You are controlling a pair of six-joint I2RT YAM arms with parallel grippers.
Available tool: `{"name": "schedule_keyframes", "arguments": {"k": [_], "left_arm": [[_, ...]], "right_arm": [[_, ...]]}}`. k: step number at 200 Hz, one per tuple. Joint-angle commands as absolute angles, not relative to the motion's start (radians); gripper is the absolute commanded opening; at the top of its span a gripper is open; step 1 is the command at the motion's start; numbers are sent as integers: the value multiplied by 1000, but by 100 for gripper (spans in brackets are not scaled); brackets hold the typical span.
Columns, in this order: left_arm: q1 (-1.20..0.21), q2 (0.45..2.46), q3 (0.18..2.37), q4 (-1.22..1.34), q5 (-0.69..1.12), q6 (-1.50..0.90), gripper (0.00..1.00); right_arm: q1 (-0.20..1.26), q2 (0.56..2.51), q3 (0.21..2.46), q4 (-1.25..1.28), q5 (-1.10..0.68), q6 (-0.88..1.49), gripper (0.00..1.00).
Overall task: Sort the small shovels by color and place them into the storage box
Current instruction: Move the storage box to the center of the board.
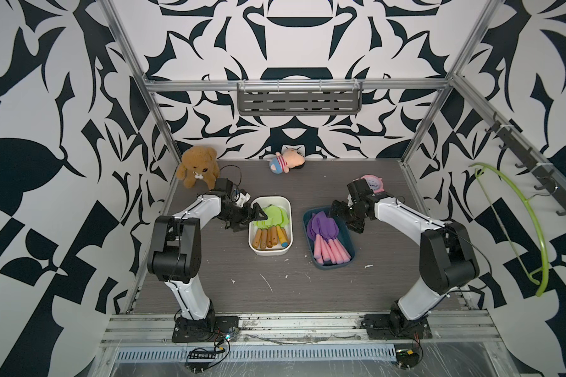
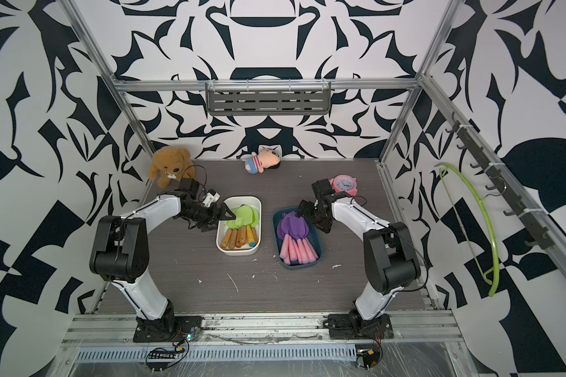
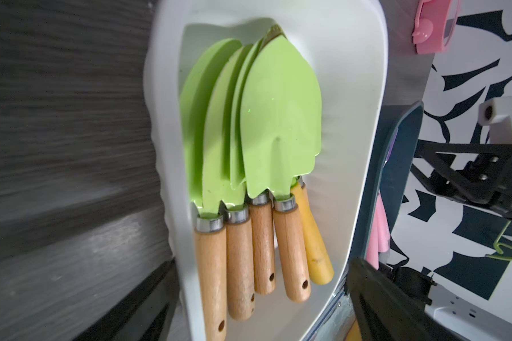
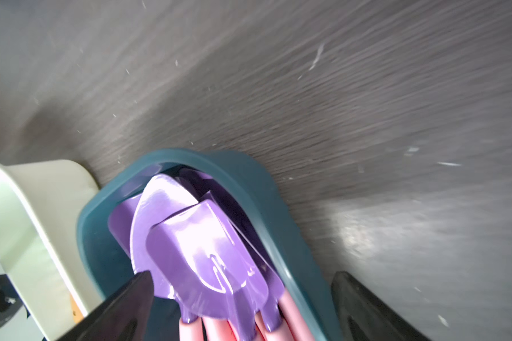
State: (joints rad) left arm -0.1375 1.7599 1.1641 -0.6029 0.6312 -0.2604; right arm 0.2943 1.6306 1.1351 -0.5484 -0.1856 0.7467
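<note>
My left pincer (image 1: 255, 218) is wide apart and empty above the white box (image 1: 270, 198), where the green shovels (image 1: 270, 223) lie. My right pincer (image 1: 342, 218) is wide apart and empty above the blue box (image 1: 330, 266) with the purple shovels (image 1: 322, 228). Both boxes sit on the tabletop (image 1: 275, 290).

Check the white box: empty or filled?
Filled: the white box holds green shovels, blades overlapped, handles side by side.

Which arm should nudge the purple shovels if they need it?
Right. The right gripper, open, hangs over the purple shovels in the blue box; the left gripper is at the white box.
</note>
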Motion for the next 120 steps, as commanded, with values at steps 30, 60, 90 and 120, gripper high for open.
{"name": "schedule_keyframes", "arguments": {"k": [30,60,90,120], "left_arm": [[-60,1589,1148,-536,397,-120,99],[3,1505,1014,-296,209,-19,99],[63,1464,835,-16,143,-41,99],[80,1464,675,231,130,-58,100]], "right_arm": [[282,1468,1112,-508,248,531,100],[281,1423,994,-293,404,356,99],[263,1427,855,-56,486,273,99],[250,1475,786,100,503,222,100]]}}
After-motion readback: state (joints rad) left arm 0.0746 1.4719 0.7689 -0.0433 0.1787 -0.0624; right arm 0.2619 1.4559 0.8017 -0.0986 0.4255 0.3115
